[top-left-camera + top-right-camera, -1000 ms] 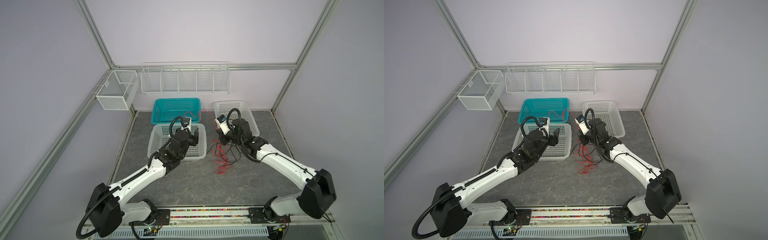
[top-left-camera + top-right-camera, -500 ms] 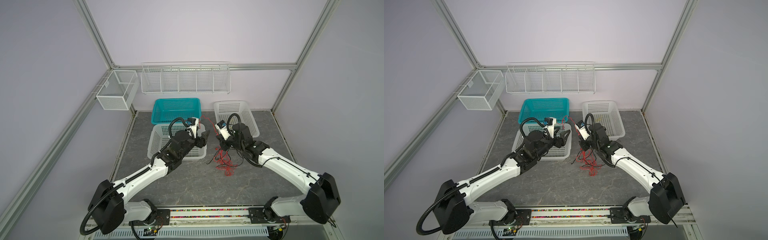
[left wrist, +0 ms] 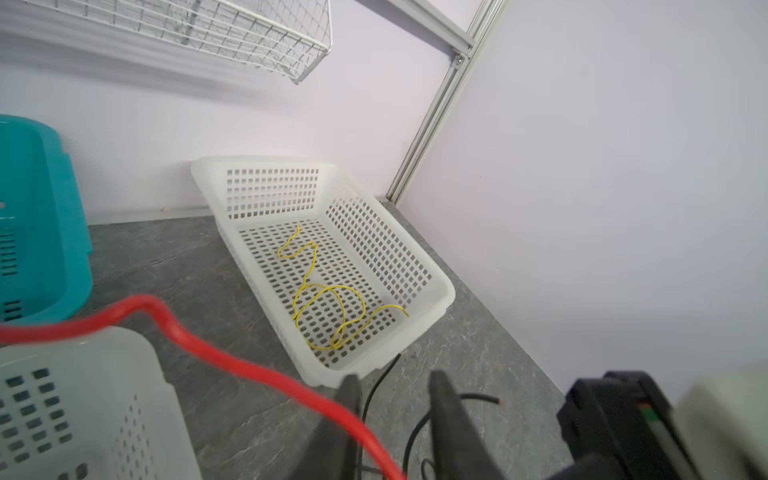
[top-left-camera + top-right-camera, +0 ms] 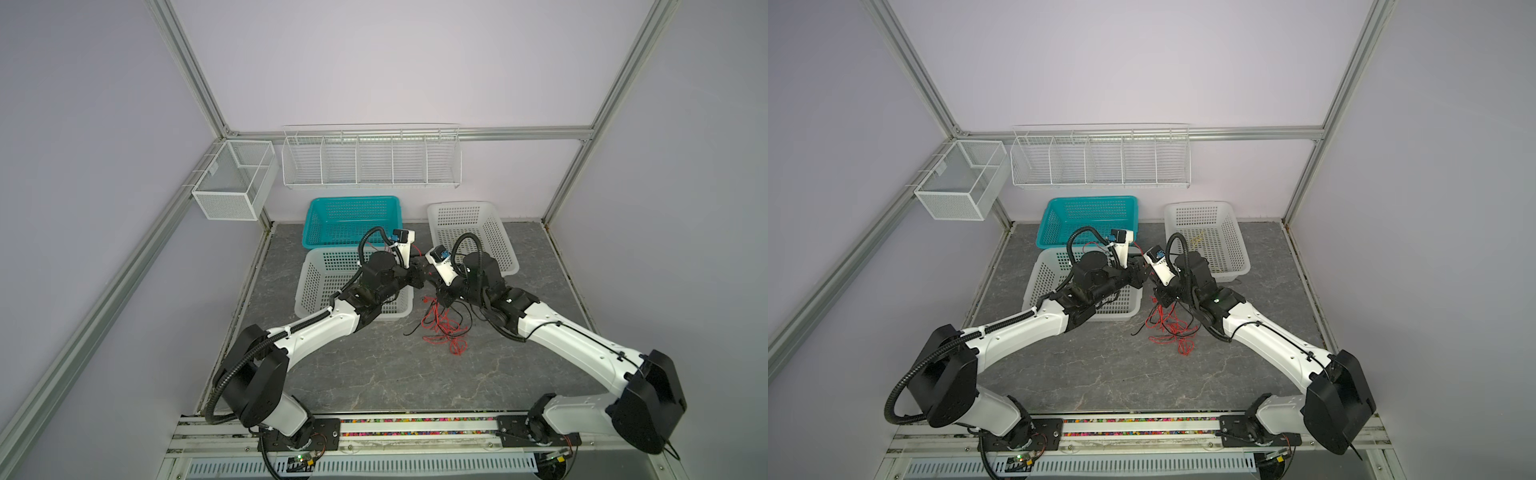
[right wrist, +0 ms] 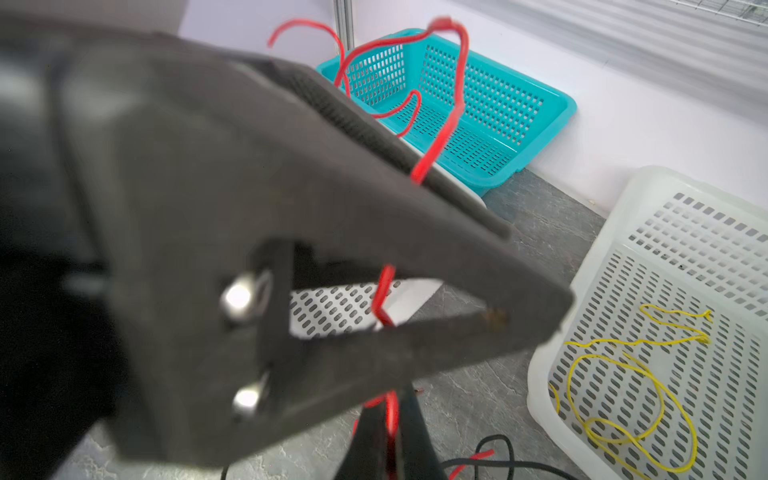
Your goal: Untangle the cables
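Note:
A tangle of red and black cables (image 4: pixel 444 328) (image 4: pixel 1173 332) lies on the grey table between the arms. My right gripper (image 4: pixel 441 300) (image 4: pixel 1160 300) (image 5: pixel 392 419) hangs above the tangle, shut on a red cable (image 5: pixel 449 116) that rises out of its jaws. My left gripper (image 4: pixel 420 277) (image 4: pixel 1144 276) (image 3: pixel 395 386) has reached in just above it. One of its fingers (image 5: pixel 332 228) fills the right wrist view, with that red cable (image 3: pixel 199 336) running past the ribbed pad. A yellow cable (image 3: pixel 328 299) (image 5: pixel 615 365) lies loose in the far-right white basket.
A teal basket (image 4: pixel 353 199) stands at the back, and a white basket (image 4: pixel 316 291) in front of it lies under my left arm. The far-right white basket (image 4: pixel 469 206) stands behind my right wrist. A wire rack (image 4: pixel 370 158) and a wire box (image 4: pixel 232 183) hang on the walls.
My left gripper has swung right from over the front white basket to the right gripper and is closing on the raised red cable. The right gripper has shifted slightly back, still holding its cable.

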`<state>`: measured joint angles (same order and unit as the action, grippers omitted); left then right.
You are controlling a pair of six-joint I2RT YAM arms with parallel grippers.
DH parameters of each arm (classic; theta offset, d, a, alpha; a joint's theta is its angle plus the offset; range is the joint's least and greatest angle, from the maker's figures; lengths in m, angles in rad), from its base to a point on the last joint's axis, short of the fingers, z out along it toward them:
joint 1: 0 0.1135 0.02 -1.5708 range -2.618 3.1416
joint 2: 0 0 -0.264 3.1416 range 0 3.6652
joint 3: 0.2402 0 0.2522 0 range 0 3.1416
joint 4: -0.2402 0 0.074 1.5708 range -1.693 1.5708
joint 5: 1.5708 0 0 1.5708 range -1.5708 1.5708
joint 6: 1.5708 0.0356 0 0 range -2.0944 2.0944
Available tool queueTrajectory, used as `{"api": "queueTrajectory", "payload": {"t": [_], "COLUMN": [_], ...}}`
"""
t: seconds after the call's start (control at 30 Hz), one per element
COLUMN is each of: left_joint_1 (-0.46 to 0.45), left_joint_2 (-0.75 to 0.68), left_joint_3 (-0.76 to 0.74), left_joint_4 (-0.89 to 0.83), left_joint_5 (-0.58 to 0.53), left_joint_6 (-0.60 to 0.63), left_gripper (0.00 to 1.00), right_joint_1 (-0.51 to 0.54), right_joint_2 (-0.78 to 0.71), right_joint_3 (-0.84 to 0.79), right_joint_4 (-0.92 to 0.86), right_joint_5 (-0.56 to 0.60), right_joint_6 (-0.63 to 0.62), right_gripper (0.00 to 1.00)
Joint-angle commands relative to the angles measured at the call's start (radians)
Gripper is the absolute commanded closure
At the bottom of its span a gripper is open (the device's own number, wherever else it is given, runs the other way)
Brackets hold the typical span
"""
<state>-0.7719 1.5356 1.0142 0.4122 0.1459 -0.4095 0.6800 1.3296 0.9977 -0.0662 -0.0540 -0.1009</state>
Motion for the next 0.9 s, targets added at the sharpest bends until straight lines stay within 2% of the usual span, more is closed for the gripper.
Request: {"api": "queueTrajectory", "payload": {"t": [0.0, 0.17, 0.27, 0.33, 0.43, 0.57, 0.77, 0.87], "left_joint_1": [0.005, 0.005, 0.005, 0.005, 0.005, 0.006, 0.003, 0.001], "left_joint_2": [0.008, 0.009, 0.020, 0.030, 0.044, 0.046, 0.046, 0.046], "left_joint_3": [0.036, 0.032, 0.042, 0.058, 0.086, 0.105, 0.123, 0.124], "left_joint_4": [0.033, 0.041, 0.031, 0.011, -0.024, -0.044, -0.080, -0.084], "left_joint_5": [-0.004, -0.019, -0.018, -0.014, -0.010, 0.005, 0.001, 0.006], "left_joint_6": [-0.025, -0.017, -0.014, -0.009, 0.001, 0.017, 0.039, 0.040], "left_gripper": [1.00, 1.00, 1.00, 1.00, 1.00, 1.00, 1.00, 1.00], "right_joint_1": [0.008, 0.007, 0.002, -0.005, -0.017, -0.027, -0.074, -0.092], "right_joint_2": [-0.024, -0.034, -0.063, -0.097, -0.165, -0.254, -0.333, -0.316], "right_joint_3": [-0.019, -0.045, -0.073, -0.099, -0.150, -0.198, -0.258, -0.281], "right_joint_4": [0.047, 0.022, 0.002, -0.010, -0.031, -0.076, -0.119, -0.100], "right_joint_5": [0.065, 0.182, 0.227, 0.243, 0.231, 0.221, 0.158, 0.111], "right_joint_6": [0.027, 0.092, 0.132, 0.161, 0.184, 0.190, 0.241, 0.268], "right_gripper": [0.91, 0.82, 0.69, 0.51, 0.37, 0.36, 0.50, 0.51]}}
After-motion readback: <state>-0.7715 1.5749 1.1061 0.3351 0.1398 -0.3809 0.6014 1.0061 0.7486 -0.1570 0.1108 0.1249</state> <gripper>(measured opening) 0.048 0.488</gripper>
